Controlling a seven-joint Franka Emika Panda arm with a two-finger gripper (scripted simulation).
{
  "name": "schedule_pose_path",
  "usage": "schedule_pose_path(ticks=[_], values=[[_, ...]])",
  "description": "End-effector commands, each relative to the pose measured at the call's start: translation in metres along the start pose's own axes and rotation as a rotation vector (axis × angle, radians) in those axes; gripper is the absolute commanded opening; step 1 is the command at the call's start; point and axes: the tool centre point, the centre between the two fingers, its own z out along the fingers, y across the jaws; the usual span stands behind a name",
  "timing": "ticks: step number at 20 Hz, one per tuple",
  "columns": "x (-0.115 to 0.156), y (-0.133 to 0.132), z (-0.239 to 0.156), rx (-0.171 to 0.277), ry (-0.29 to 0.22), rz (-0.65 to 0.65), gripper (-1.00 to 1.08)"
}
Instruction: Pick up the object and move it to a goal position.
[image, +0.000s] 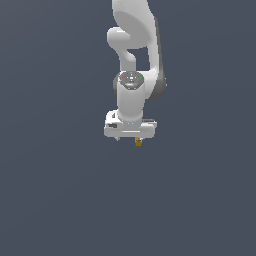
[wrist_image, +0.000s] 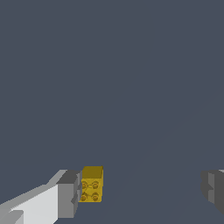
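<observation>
My white two-fingered gripper (wrist_image: 140, 192) stands wide apart, holding nothing. The tiny yellow-gold studded plastic block (wrist_image: 92, 184) sits just beside one grey finger pad (wrist_image: 69, 194), well apart from the other. I judge it light, rigid, slightly slick; grip its flat side faces. Near-cubic, no clear long axis; studs face my wrist camera.

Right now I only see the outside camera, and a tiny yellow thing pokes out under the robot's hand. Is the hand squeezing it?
Observer: No. In the wrist view the hand is open. The yellow block sits right beside one finger, with a wide gap to the other finger.
Operator: Is it just a plain cube?
Observer: Not plain. The face turned towards the wrist camera shows four round studs.
</observation>
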Motion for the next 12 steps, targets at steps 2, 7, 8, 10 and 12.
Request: schedule_pose_path(ticks=[2,7,8,10,12], values=[[-0.021,-0.022,0.021,0.007,-0.009,-0.006,1.0],[-0.045,-0.043,0.042,0.013,-0.019,-0.011,1.0],[-0.049,-0.046,0.045,0.014,-0.021,-0.012,1.0],[-0.055,-0.051,0.049,0.015,-0.023,-0.013,1.0],[-0.059,-0.054,0.052,0.016,-0.024,-0.014,1.0]])
